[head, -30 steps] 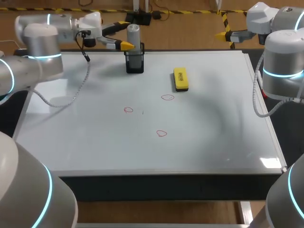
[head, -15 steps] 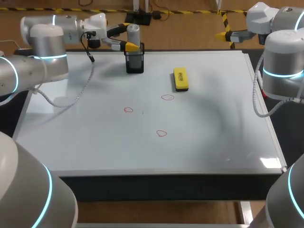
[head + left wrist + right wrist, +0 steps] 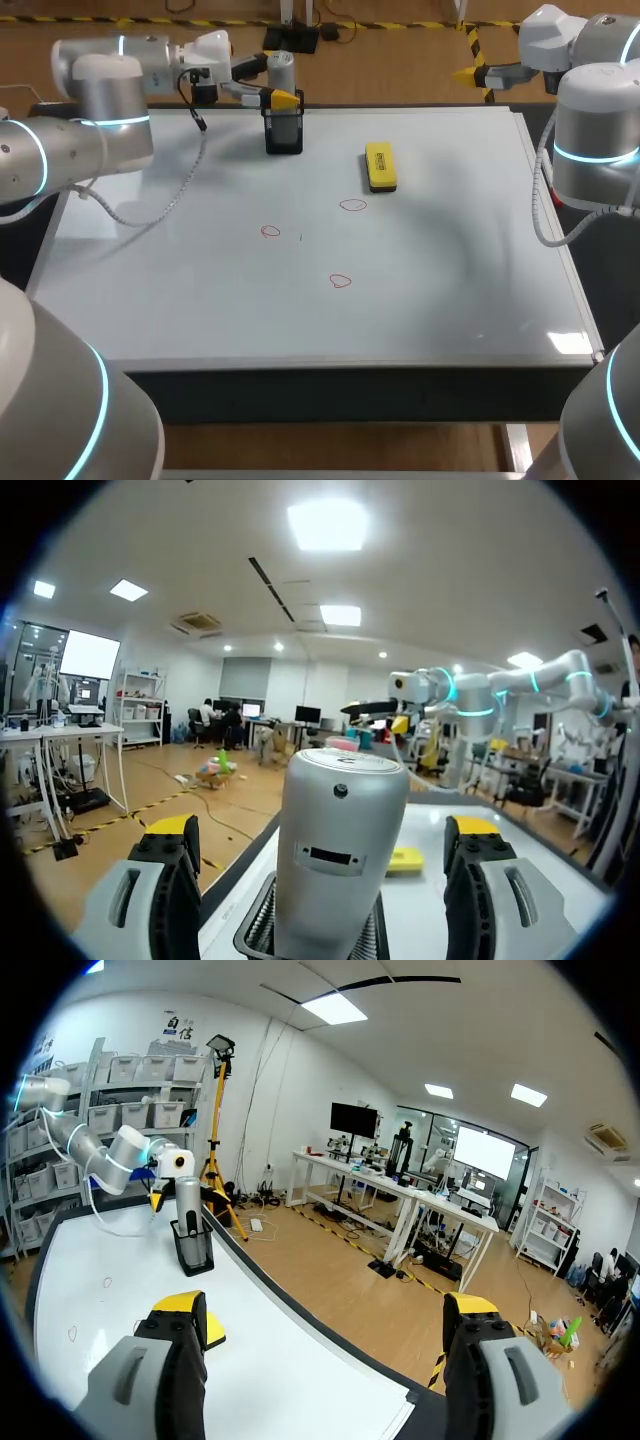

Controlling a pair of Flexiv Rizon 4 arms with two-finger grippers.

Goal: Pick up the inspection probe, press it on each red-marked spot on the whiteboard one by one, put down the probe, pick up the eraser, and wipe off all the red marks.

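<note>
The probe point(image 3: 281, 70) stands upright in a black holder point(image 3: 284, 132) at the far edge of the whiteboard point(image 3: 450, 260), its rounded cap and upper body clear of the holder's rim. Our left pincer point(image 3: 324, 830) is level with that upper body, fingers spread with one on each side, and the wrist view shows a gap on both sides, so nothing is pinched yet. We judge the probe to be a rigid, smooth metal or metal-look cylinder, probably of moderate weight and somewhat slippery. A curved wall gives flat fingers only a thin line of contact, so we would close squarely across its widest line, with the body centred between the tips. The best hold looks to be the bare stretch between the holder's rim and the cap, low enough to keep the probe from tipping when we press. It should lift straight up, since a slanted pull could drag the light-looking holder along. The three red marks point(image 3: 270, 231) point(image 3: 352, 205) point(image 3: 340, 281) lie mid-board, well apart from the holder, and the yellow eraser point(image 3: 380, 166) lies flat near the holder's right. Our right pincer point(image 3: 325, 1310) hangs spread and empty off the far right corner.
</note>
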